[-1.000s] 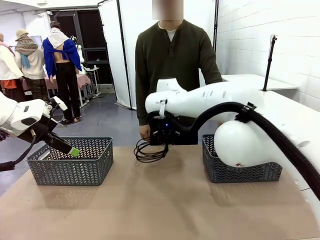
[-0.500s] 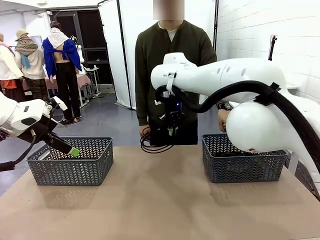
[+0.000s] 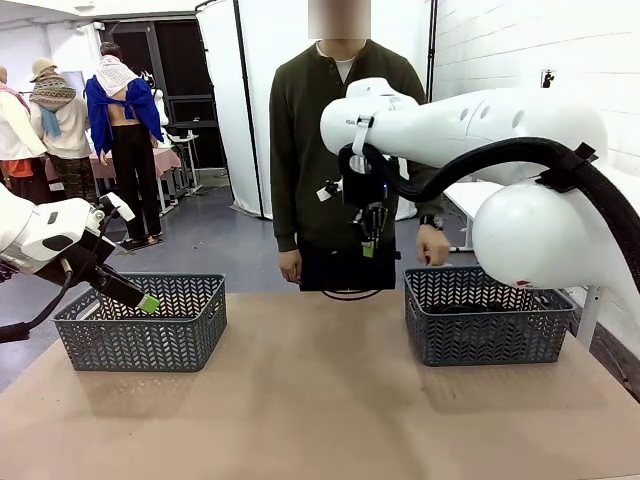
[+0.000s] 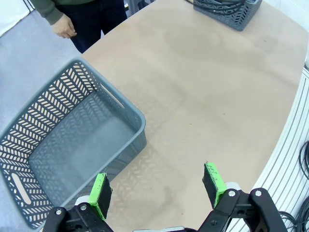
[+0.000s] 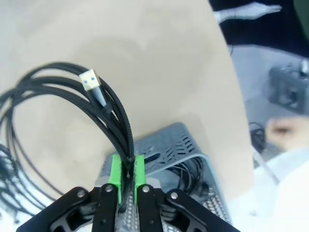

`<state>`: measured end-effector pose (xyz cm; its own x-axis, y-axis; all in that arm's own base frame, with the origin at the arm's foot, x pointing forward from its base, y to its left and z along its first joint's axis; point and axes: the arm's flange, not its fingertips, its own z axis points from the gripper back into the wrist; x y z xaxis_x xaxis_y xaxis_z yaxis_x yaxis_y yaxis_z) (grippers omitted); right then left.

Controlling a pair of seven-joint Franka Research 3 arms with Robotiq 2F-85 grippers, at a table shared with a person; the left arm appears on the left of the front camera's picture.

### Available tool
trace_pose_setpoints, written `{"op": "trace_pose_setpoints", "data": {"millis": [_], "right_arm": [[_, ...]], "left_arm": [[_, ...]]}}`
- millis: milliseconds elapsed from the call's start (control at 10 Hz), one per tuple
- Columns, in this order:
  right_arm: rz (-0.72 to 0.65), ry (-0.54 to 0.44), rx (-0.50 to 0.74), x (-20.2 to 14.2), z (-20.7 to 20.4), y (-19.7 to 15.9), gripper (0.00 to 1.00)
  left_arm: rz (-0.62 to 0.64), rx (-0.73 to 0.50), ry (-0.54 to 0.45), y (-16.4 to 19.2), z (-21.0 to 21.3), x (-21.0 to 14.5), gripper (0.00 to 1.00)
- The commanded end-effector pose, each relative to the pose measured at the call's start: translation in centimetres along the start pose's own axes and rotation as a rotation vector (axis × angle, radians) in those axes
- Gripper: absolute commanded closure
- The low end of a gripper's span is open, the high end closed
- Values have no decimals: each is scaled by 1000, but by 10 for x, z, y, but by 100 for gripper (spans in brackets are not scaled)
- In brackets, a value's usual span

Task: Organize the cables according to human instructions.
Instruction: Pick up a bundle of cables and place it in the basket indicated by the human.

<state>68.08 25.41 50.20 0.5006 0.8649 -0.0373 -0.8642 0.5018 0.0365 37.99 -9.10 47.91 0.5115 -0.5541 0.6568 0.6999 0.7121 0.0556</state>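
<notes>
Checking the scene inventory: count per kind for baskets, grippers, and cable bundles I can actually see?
Baskets: 2, left one bare inside, right one with cable in it.
Grippers: 2, left open, right shut on a held cable.
Cable bundles: at least 2, held cable and what lies in the right basket; the number in there can't be told.
Total: 6 at least.

Left basket and right basket flank the table.
</notes>
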Motion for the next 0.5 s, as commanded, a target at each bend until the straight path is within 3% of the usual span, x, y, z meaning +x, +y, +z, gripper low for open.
{"op": "trace_pose_setpoints", "data": {"millis": [0,200,400], "right_arm": [[131,30,56,-13,0,3,100],[135,33,107,-8,-1,11,100],[125,22,39,-9,0,-1,100]], "left_arm": [[18,-8,-4,2,-1,-1,0],[18,-8,-4,2,-1,-1,0],[18,-8,-4,2,-1,-1,0]]}}
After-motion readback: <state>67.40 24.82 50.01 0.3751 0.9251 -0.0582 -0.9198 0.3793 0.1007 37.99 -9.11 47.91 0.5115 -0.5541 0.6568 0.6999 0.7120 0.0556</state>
